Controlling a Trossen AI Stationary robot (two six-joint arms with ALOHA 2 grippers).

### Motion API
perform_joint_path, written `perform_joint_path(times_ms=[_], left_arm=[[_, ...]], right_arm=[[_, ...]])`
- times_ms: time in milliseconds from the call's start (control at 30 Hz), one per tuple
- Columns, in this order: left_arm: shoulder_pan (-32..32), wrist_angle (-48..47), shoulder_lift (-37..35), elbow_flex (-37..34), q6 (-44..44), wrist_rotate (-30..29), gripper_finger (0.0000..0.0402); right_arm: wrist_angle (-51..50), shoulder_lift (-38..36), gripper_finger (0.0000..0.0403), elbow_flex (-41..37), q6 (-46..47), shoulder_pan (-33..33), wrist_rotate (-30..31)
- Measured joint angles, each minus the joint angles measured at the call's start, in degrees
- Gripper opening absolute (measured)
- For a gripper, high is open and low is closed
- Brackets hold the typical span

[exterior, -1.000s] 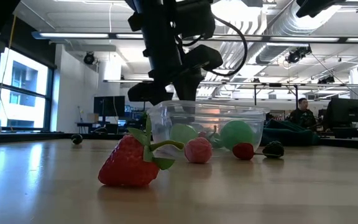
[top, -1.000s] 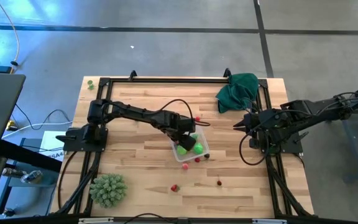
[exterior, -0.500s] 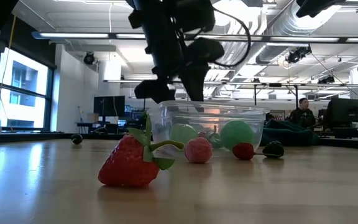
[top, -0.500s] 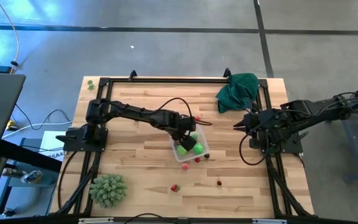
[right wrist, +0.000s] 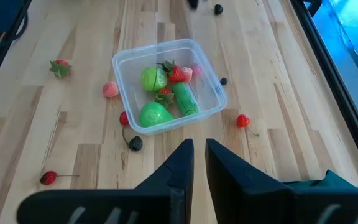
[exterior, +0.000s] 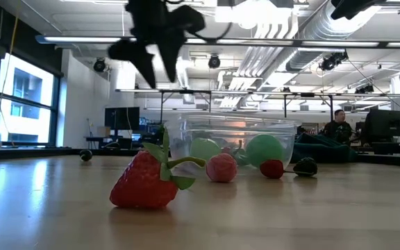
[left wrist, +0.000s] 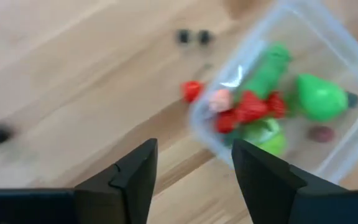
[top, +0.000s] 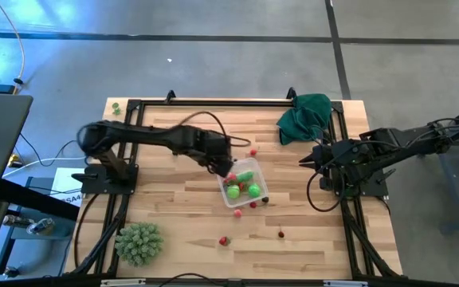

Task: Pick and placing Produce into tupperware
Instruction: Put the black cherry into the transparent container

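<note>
The clear tupperware (top: pixel 244 185) stands on the table's middle, holding bright green pieces (right wrist: pixel 155 114), a long green one and red berries (right wrist: pixel 178 74). Around it on the wood lie more produce: a strawberry (exterior: pixel 148 185), a pink piece (right wrist: pixel 110 89), a cherry (right wrist: pixel 243 120) and a dark berry (right wrist: pixel 135 143). My left gripper (top: pixel 224 163) hovers open and empty above the table just beyond the box's far-left corner (left wrist: pixel 194 168). My right gripper (top: pixel 303 161) waits shut at the table's right, pointing at the box (right wrist: pixel 199 163).
A spiky pale-green ball (top: pixel 139 243) sits at the near left corner. A dark green cloth (top: pixel 303 116) lies bunched at the far right. Black frame rails (top: pixel 213 102) run around the work area. Bare wood shows near and left of the box.
My left gripper has risen out of the tupperware and drawn back toward the table's far left. The box's contents, covered by it before, now show, with a long green piece lying among them. The box has stayed in place.
</note>
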Motion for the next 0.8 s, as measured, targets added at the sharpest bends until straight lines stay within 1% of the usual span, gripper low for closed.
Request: perform_joint_path(times_ms=[167,233,300,367,567,800], left_arm=[[2.79,-12.20,-2.52,0.02,-7.65,0.45,0.0173],[4.47,-16.33,-2.46,0.00,-9.23,2.46,0.0167],[6.22,-18.29,-2.45,-0.06,-9.37,5.18,0.0162],[7.82,-18.45,-2.45,-0.69,-7.91,6.98,0.0161],[12.47,-19.10,-2.42,-3.23,-1.29,9.16,0.0173],[19.17,-18.23,-2.52,-8.58,9.50,12.89,0.0195]], right_arm=[[-0.02,0.02,0.0032,0.00,0.00,0.01,0.01],[0.02,0.00,0.0032,0.00,0.00,0.01,0.02],[0.00,0.02,0.0032,0.00,-0.01,0.01,0.00],[0.00,0.02,0.0032,0.00,0.00,0.02,0.02],[0.00,0.02,0.0032,0.00,0.00,0.00,0.02],[0.00,0.02,0.0032,0.00,-0.01,0.00,0.02]])
